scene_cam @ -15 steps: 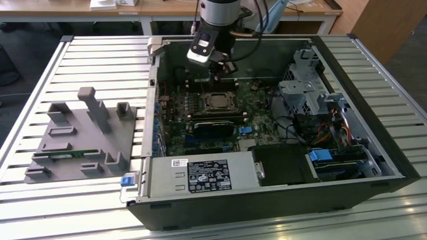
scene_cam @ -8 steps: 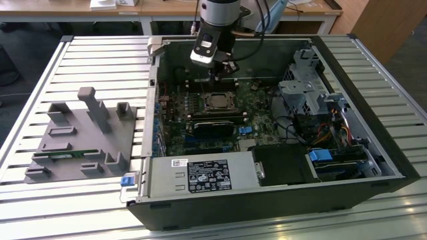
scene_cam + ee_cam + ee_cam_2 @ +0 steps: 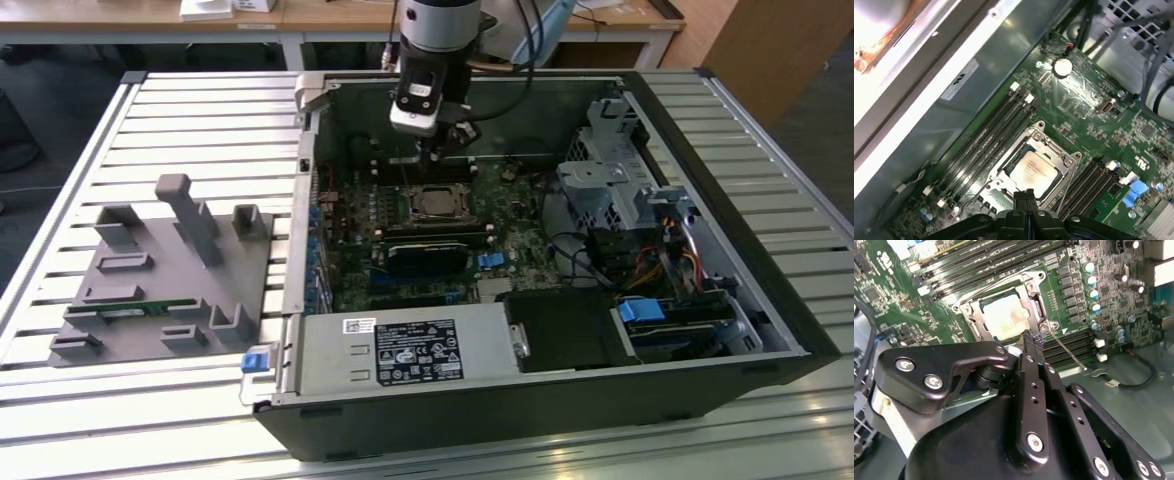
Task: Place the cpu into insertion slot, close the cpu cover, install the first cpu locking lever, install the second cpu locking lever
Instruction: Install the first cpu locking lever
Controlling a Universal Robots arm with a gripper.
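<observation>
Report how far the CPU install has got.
Done: the cpu sits in the insertion slot, and the cpu cover lies down over it, framing it. In hand: the gripper, shut, has its tips at the socket's corner, beside a locking lever that angles away from the socket, unlatched. Left: that lever at least; the other lever's state is unclear.

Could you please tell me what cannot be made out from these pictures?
1. Second wrist view: the gripper covers the near edge of the cpu cover; whether it touches the locking lever is unclear.
2. First wrist view: its fingertips hide the cover's near corner.
3. Exterior view: around the cpu, the levers are too small to judge as latched.
</observation>
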